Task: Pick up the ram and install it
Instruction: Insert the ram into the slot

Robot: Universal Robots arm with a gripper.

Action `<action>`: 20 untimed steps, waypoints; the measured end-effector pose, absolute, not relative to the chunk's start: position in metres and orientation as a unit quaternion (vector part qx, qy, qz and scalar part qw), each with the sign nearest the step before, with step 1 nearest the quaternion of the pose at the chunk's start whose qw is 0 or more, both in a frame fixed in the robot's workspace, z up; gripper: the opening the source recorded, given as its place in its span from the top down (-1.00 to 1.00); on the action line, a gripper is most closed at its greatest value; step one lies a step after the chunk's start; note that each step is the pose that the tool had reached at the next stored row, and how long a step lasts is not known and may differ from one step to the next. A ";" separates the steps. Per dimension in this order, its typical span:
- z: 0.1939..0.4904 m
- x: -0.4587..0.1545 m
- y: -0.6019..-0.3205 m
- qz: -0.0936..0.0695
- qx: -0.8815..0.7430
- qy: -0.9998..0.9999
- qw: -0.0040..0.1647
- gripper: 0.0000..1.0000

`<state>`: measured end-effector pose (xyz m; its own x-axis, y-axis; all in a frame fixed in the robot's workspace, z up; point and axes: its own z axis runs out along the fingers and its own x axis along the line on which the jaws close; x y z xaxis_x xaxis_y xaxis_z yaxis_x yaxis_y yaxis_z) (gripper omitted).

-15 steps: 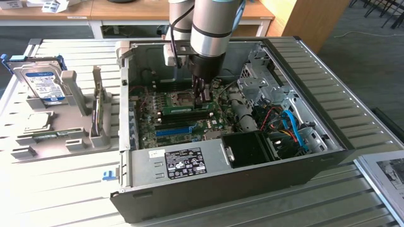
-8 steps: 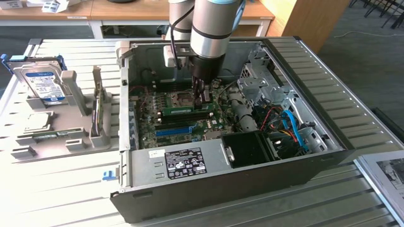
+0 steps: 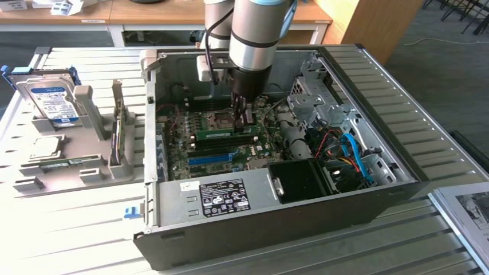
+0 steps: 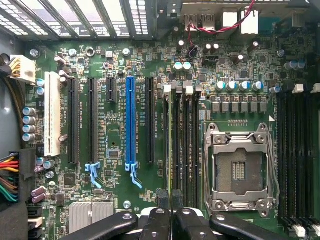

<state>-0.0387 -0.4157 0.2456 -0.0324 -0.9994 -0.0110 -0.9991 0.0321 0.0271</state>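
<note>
I have the gripper (image 4: 171, 204) closed with the ram clamped between its fingers. Its tips are down at one end of the ram (image 3: 216, 133). The ram is held on edge at the memory slots just beside the empty CPU socket (image 3: 222, 120), on the side of the socket that faces the blue expansion slot (image 3: 208, 158). I cannot tell whether it is seated. I judge the stick light and stiff but fragile, being a thin green board. I would hold it by the long top edge or the short ends, never by the flat faces. I would push straight down, since sideways force could flex it or strain the slot.
</note>
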 end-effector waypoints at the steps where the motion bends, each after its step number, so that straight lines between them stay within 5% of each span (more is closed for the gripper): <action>1: 0.246 -0.039 -0.416 -0.014 0.696 -0.718 0.005 0.76; 20: 0.234 -0.039 -0.416 -0.014 0.696 -0.718 0.005 0.76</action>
<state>-0.0387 -0.4157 0.2341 -0.0324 -0.9994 -0.0118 -0.9991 0.0321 0.0272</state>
